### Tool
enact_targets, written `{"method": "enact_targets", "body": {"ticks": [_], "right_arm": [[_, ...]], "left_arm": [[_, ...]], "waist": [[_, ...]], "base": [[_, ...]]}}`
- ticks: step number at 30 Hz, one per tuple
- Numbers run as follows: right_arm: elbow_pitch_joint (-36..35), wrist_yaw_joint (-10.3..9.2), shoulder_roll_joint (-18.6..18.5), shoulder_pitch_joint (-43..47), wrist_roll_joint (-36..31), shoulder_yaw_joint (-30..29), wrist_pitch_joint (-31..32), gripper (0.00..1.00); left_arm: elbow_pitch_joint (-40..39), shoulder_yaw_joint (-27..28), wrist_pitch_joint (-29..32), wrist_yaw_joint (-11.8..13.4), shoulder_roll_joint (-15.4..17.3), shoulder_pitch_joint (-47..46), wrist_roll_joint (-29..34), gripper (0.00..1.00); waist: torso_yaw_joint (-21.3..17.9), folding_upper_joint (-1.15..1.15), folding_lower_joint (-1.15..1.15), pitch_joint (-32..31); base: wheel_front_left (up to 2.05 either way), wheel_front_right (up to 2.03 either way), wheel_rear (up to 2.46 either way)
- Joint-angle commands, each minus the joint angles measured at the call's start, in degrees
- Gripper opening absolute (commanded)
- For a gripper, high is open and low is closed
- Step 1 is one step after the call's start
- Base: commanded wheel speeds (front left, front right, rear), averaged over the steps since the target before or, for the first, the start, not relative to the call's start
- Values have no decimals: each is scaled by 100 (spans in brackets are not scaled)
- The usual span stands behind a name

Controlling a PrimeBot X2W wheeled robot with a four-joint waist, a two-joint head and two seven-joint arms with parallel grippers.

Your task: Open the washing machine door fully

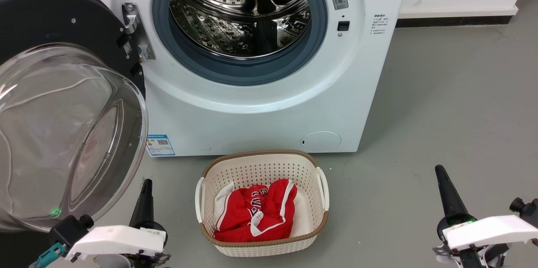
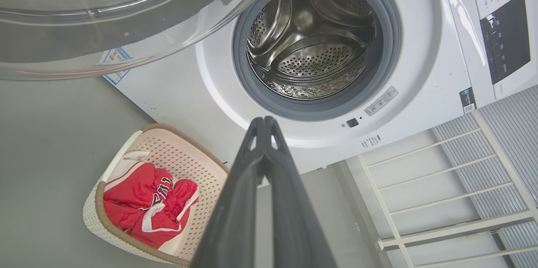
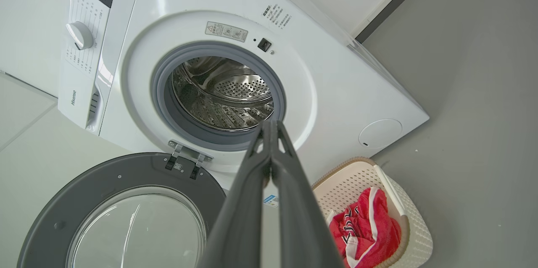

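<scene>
Two grippers sit lowest in the head view, one at each bottom corner. On the left gripper (image 1: 146,186) the two dark fingers are pressed together with nothing between them. The left wrist view shows the same gripper (image 2: 264,122) with its tips meeting in front of the machine's opening. The right gripper (image 1: 441,174) is likewise closed and empty over the grey floor (image 1: 454,104), and in its own wrist view (image 3: 272,125) the tips are joined.

Between them stands one cream perforated laundry basket (image 1: 323,194) with a brown rim and two side handles, just in front of the machine. It holds one crumpled red garment (image 1: 252,211) with white trim, and some white fabric lies under it.

One white front-loading washing machine (image 1: 252,121) stands behind the basket. The washing machine door (image 1: 63,91) is swung wide open to the robot's left on one metal hinge (image 1: 136,32). Its black ring faces outward and its clear glass bowl bulges toward the camera, just beside the left gripper but apart from it. The open mouth shows one grey gasket (image 1: 197,64) around the perforated steel drum (image 1: 243,11). One blue label (image 1: 160,145) and one round cover (image 1: 321,141) mark the lower front. The right wrist view shows one control knob (image 3: 80,35).
</scene>
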Motion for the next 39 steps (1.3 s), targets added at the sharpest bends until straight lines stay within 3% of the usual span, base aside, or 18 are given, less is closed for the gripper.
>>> {"method": "enact_targets", "body": {"ticks": [1,39], "right_arm": [[-28,0,-39,-138,167,-20,30,0],[331,0,-19,-392,2450,-221,405,0]], "left_arm": [[-23,38,31,-52,10,-131,-156,0],[322,252,607,-354,-7,-411,-2430,0]], "waist": [[3,0,0,0],[83,0,0,16]], "base": [[0,0,0],[0,0,0]]}}
